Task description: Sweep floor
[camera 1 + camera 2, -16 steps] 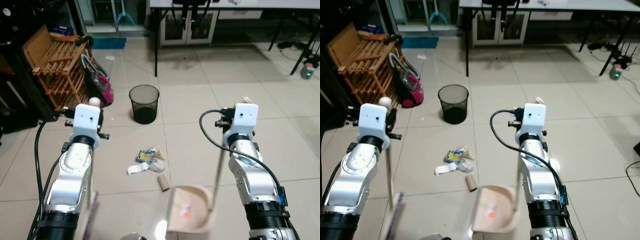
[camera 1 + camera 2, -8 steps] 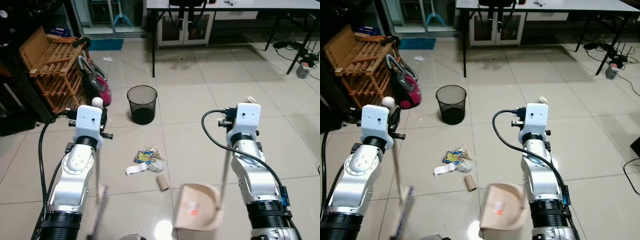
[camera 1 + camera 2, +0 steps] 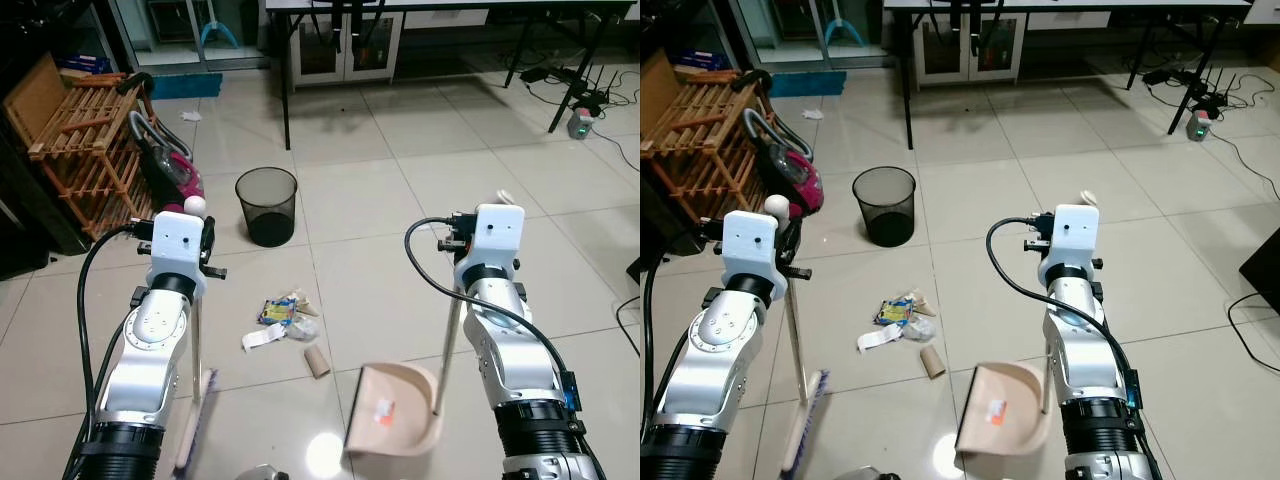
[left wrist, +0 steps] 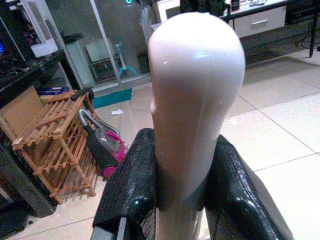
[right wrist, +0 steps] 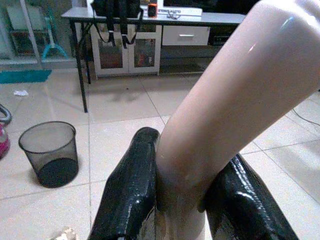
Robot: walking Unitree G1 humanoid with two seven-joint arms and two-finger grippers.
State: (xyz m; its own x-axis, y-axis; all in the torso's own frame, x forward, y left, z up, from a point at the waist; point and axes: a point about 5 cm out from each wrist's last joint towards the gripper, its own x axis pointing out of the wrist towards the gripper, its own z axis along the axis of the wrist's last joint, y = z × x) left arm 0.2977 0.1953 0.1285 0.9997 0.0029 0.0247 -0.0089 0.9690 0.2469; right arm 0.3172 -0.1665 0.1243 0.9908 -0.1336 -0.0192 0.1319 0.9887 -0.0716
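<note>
Trash [image 3: 285,318] lies on the floor [image 3: 400,200] between broom [image 3: 193,420] and dustpan [image 3: 395,410]. Left gripper [image 4: 182,195] squeezes the broom; right gripper [image 5: 182,200] squeezes the dustpan, ready for sweeping.

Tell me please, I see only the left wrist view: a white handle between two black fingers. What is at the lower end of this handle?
Observer: A broom head, resting on the tiled floor beside the left arm.
Operator: Is there rubbish near it?
Observer: Yes, a small pile of wrappers and a cardboard tube lie on the floor between the two arms.
Operator: And the right gripper?
Observer: The right gripper is shut on the handle of a beige dustpan, whose pan sits on the floor just nearer the robot than the tube.
Operator: Where would the rubbish go?
Observer: Probably into the black mesh bin farther ahead.
</note>
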